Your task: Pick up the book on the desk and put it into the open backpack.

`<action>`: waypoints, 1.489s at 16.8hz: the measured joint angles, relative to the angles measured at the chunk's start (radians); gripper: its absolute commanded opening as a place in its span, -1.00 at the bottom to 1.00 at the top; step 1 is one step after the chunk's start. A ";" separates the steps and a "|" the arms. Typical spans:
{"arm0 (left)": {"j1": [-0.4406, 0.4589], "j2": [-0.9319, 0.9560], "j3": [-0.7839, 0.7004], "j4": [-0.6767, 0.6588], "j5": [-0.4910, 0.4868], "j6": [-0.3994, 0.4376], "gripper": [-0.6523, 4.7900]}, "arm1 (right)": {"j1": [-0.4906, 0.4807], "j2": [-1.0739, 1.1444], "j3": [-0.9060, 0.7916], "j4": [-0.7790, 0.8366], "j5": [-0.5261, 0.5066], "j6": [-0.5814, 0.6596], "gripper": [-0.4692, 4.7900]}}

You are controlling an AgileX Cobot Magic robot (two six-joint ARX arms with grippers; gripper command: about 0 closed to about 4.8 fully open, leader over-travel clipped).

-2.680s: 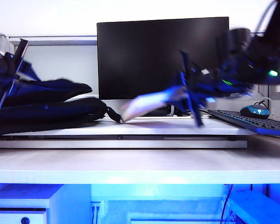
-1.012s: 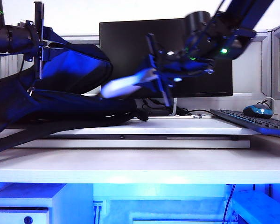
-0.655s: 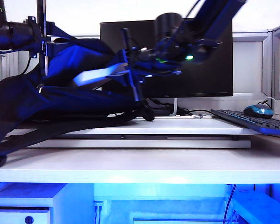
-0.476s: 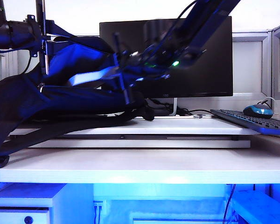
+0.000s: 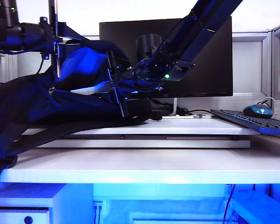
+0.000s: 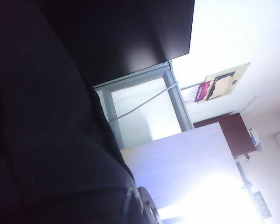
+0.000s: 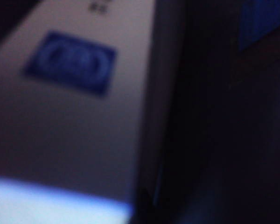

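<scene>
— So where's your book [image 5: 91, 88] now?
— Clamped in your right gripper [image 5: 114, 84], its far end poking past the fingers into the mouth of the backpack [image 5: 23, 102].
— And your left gripper [image 5: 53, 44]?
— Up at the backpack's top edge, pinched tight on the fabric, above the desk [image 5: 140, 165].
</scene>
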 measured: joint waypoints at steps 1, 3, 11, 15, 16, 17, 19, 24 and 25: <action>-0.002 0.000 0.000 0.000 -0.012 0.002 -0.29 | 0.000 0.000 0.000 0.000 0.003 0.000 -0.10; -0.017 -0.007 0.010 0.047 0.023 0.028 1.00 | -0.001 0.000 0.002 0.027 0.014 -0.022 1.00; 0.005 -0.018 0.019 0.057 0.044 0.086 1.00 | -0.076 -0.058 0.009 -0.289 0.021 -0.217 1.00; 0.024 -0.017 0.019 -0.020 0.093 0.340 1.00 | -0.130 -0.180 0.014 -0.485 0.164 -0.533 1.00; 0.029 -0.017 0.019 -0.022 0.100 0.415 1.00 | -0.134 -0.190 0.014 -0.528 0.187 -0.588 1.00; 0.036 -0.018 0.020 -0.042 0.105 0.497 1.00 | -0.137 -0.192 0.013 -0.600 0.225 -0.668 1.00; 0.043 -0.019 0.021 -0.115 0.106 0.665 1.00 | -0.140 -0.204 0.013 -0.744 0.322 -0.818 1.00; 0.051 -0.120 0.022 -0.593 -0.130 1.422 1.00 | -0.142 -0.296 0.013 -0.925 0.753 -1.201 0.93; 0.051 -0.149 0.022 -0.665 -0.197 1.509 1.00 | -0.146 -0.320 0.013 -0.927 0.765 -1.211 0.93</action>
